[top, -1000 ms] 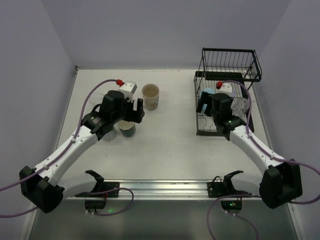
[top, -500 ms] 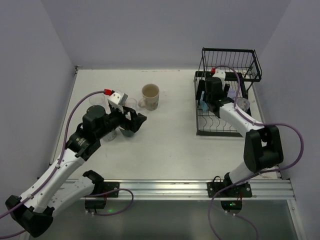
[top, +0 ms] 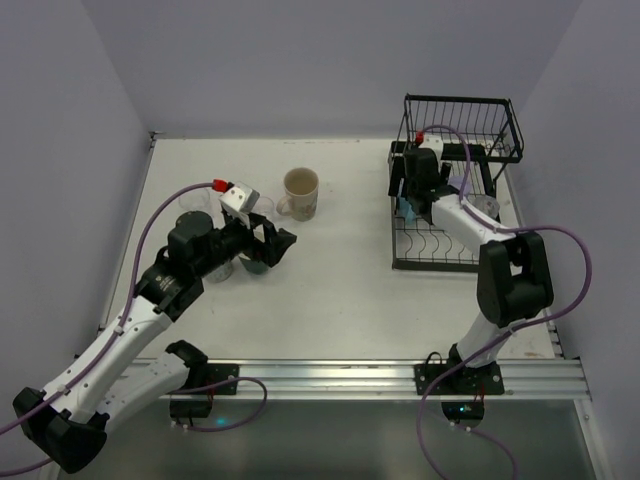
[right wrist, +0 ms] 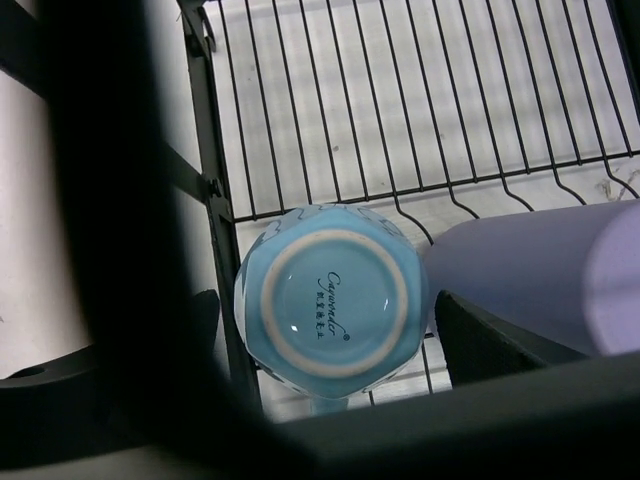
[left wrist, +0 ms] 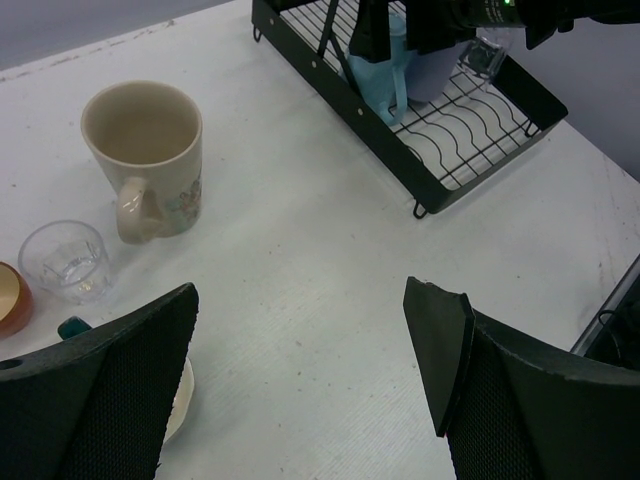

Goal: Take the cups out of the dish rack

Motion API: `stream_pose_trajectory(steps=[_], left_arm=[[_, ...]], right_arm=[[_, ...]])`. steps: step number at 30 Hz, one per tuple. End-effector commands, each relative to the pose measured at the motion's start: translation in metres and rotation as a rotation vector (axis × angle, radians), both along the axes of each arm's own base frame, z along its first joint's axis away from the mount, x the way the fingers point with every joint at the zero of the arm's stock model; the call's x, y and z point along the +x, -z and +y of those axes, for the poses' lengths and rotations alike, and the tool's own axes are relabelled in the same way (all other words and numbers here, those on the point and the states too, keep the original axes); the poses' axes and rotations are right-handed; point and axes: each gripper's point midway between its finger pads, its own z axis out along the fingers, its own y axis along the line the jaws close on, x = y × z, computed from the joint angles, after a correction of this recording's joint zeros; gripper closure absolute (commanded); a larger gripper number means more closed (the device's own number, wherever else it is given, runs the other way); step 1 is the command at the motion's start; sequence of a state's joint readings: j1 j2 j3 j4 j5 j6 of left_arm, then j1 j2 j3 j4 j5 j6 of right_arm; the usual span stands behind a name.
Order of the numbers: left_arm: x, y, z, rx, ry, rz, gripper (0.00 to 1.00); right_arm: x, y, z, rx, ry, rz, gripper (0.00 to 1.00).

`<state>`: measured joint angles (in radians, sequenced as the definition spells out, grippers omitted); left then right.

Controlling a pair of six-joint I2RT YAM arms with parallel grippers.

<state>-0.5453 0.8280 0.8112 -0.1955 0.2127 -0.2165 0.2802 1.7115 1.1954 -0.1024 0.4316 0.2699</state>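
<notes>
The black wire dish rack point(top: 497, 165) stands at the far right. A light blue cup point(right wrist: 330, 300) sits upside down on its lower tray, next to a lavender cup point(right wrist: 540, 270) and a clear glass point(top: 485, 210). My right gripper point(right wrist: 320, 345) is open, one finger on each side of the blue cup, under the upper basket point(top: 460, 125). My left gripper point(left wrist: 310, 370) is open and empty over bare table, near a beige mug point(left wrist: 145, 155), a clear glass point(left wrist: 65, 262) and an orange cup point(left wrist: 8, 300).
A dark blurred rack bar crosses the front of the right wrist view. The rack's side wire point(right wrist: 215, 190) runs close by the blue cup's left side. Left of the left gripper stand a white item point(left wrist: 178, 400) and further cups point(top: 215, 268).
My right gripper has reached deeper into the rack, onto the light blue cup. My left arm has drawn back from the set-down cups, gripper now higher and open.
</notes>
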Motion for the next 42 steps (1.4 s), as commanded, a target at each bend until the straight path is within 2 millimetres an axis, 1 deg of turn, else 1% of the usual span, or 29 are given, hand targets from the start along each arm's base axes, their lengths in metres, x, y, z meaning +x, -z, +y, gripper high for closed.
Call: stream_pose_trajectory(steps=[1,2,5,6,7,8,9,10,11,12,14,18,20,21,22,23,24,25,26,28,30,31,33,34,35,37,38,39,42], left_arm=[[0.002,-0.010,-0.002,-0.010,0.016,-0.051,0.09],[0.002,-0.011,-0.002,-0.012,0.016,-0.055,0.09],[0.001,-0.013,-0.001,-0.012,0.012,-0.060,0.09],[0.000,-0.015,0.000,-0.017,0.008,-0.066,0.09],[0.000,-0.017,0.001,-0.018,0.008,-0.068,0.09],[-0.001,-0.019,0.001,-0.023,0.008,-0.074,0.09],[-0.002,-0.021,0.001,-0.028,0.010,-0.076,0.09],[-0.003,-0.022,0.000,-0.034,0.014,-0.075,0.09],[-0.004,-0.023,-0.002,-0.039,0.030,-0.071,0.09],[-0.005,-0.023,-0.004,-0.043,0.041,-0.066,0.09],[-0.010,-0.027,-0.011,-0.064,0.079,-0.055,0.09],[-0.014,-0.032,-0.023,-0.119,0.139,-0.024,0.09],[-0.022,-0.035,-0.033,-0.171,0.190,0.009,0.09],[-0.022,-0.038,-0.039,-0.199,0.212,0.006,0.09],[-0.025,-0.037,-0.045,-0.236,0.232,0.041,0.09],[-0.027,-0.035,-0.053,-0.255,0.266,0.056,0.09],[-0.033,-0.040,-0.064,-0.281,0.306,0.048,0.10],[-0.035,-0.040,-0.071,-0.299,0.321,0.071,0.10],[-0.041,-0.035,-0.085,-0.295,0.352,0.091,0.10],[-0.045,-0.040,-0.097,-0.291,0.368,0.071,0.10],[-0.049,-0.040,-0.107,-0.282,0.378,0.069,0.10],[-0.048,-0.039,-0.109,-0.278,0.374,0.070,0.10],[-0.048,-0.036,-0.109,-0.272,0.369,0.074,0.10],[-0.047,-0.035,-0.108,-0.269,0.362,0.073,0.10],[-0.046,-0.033,-0.108,-0.264,0.355,0.077,0.10],[-0.045,-0.030,-0.106,-0.255,0.347,0.079,0.10],[-0.044,-0.029,-0.105,-0.251,0.341,0.078,0.10],[-0.044,-0.027,-0.105,-0.243,0.338,0.077,0.10],[-0.042,-0.023,-0.102,-0.225,0.324,0.070,0.10]], right_arm=[[0.010,-0.012,-0.002,0.028,0.028,-0.020,0.11],[0.011,-0.011,-0.002,0.029,0.028,-0.012,0.12],[0.010,-0.008,-0.004,0.037,0.025,0.008,0.25],[0.008,-0.007,-0.006,0.037,0.029,0.012,0.31],[0.006,-0.006,-0.007,0.037,0.031,0.015,0.52],[0.004,-0.012,-0.008,0.046,0.034,0.000,0.60],[-0.003,-0.006,-0.010,0.041,0.040,0.008,0.64],[-0.003,-0.010,-0.010,0.046,0.040,-0.020,0.69],[-0.007,-0.022,-0.011,0.054,0.038,-0.054,0.72],[-0.014,-0.019,-0.013,0.052,0.041,-0.055,0.74],[-0.019,-0.033,-0.013,0.069,0.034,-0.104,0.80],[-0.044,-0.061,-0.014,0.118,0.010,-0.198,0.87],[-0.053,-0.065,-0.012,0.148,-0.003,-0.213,0.89],[-0.060,-0.061,-0.012,0.156,-0.008,-0.207,0.89],[-0.065,-0.070,-0.012,0.177,-0.008,-0.233,0.90],[-0.066,-0.074,-0.009,0.200,-0.019,-0.256,0.90],[-0.071,-0.067,-0.010,0.211,-0.019,-0.250,0.91],[-0.072,-0.073,-0.010,0.232,-0.024,-0.279,0.91],[-0.074,-0.066,-0.009,0.238,-0.033,-0.264,0.90],[-0.077,-0.053,-0.010,0.224,-0.032,-0.215,0.76],[-0.078,-0.048,-0.006,0.220,-0.061,-0.186,0.52],[-0.077,-0.044,-0.004,0.210,-0.080,-0.172,0.23],[-0.077,-0.041,0.001,0.208,-0.115,-0.159,0.03],[-0.079,-0.034,0.000,0.192,-0.122,-0.125,0.01],[-0.076,-0.037,-0.001,0.186,-0.124,-0.126,0.01],[-0.075,-0.030,0.003,0.186,-0.151,-0.076,0.01],[-0.070,-0.034,0.005,0.189,-0.158,-0.075,0.01],[-0.066,-0.025,0.005,0.186,-0.155,-0.044,0.01],[-0.057,-0.012,0.004,0.185,-0.145,0.014,0.01]])
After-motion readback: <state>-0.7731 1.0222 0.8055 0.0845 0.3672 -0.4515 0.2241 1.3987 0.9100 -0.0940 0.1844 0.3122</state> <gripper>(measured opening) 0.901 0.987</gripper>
